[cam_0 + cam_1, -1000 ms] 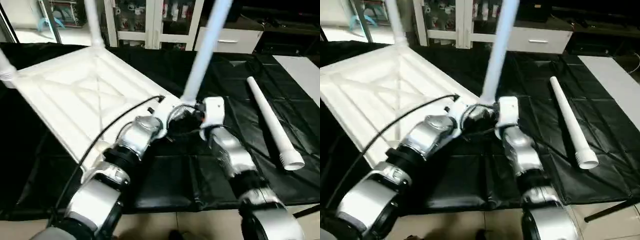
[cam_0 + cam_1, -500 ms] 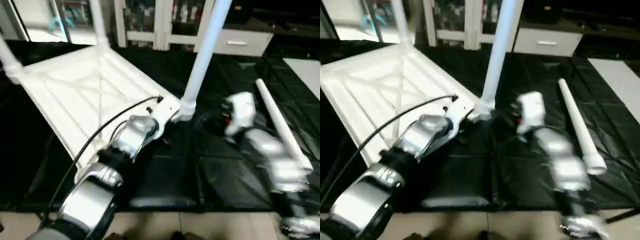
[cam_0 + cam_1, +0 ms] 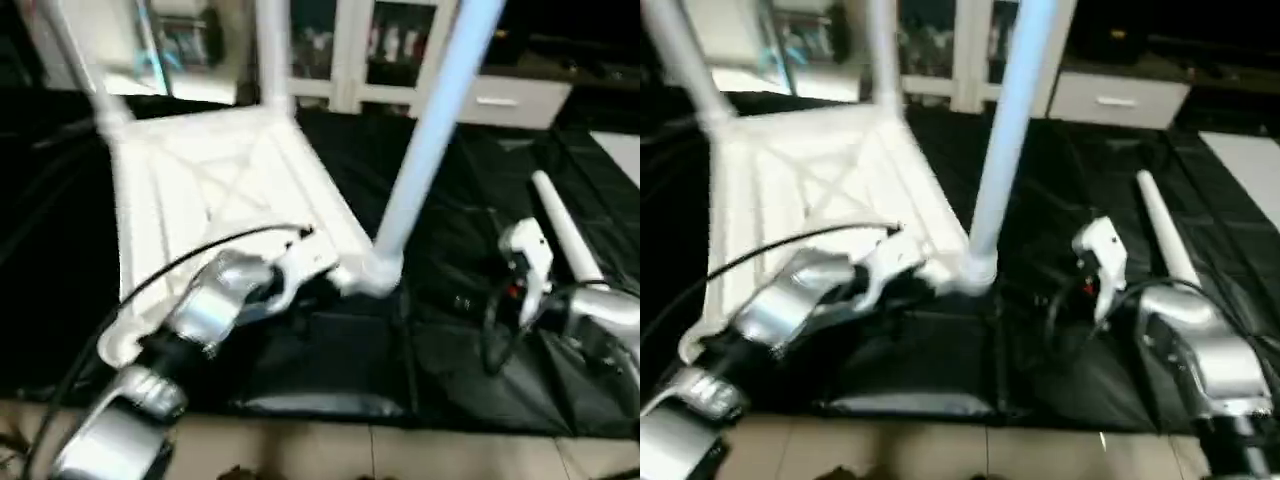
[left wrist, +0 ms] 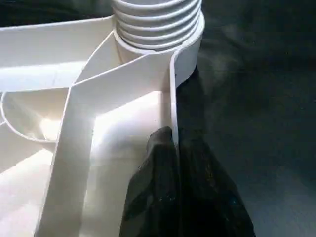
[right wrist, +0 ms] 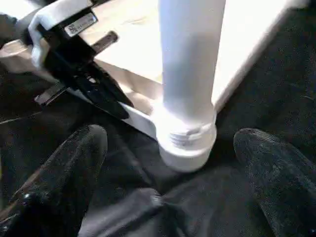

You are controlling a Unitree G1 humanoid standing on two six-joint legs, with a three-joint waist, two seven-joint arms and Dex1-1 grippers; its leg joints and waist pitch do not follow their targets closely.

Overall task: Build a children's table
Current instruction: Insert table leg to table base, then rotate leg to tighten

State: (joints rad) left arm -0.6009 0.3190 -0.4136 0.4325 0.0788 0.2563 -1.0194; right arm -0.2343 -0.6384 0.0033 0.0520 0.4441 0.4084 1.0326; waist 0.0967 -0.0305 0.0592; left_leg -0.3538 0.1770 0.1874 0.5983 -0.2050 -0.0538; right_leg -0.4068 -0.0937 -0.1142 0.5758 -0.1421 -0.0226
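Could tip or slide if the pinch on the rim slips, since the tabletop (image 3: 210, 190) lies upside down on the black sheet (image 3: 470, 180) with three legs up and the fourth leg (image 3: 565, 235) loose beside it. Left gripper (image 4: 173, 143) nipped tight on the rim by the near corner leg (image 3: 430, 140). Right gripper (image 5: 168, 148) spread wide, empty, just off that leg.

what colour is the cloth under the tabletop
Black; the cloth lying under the white tabletop shows best in the left eye view.
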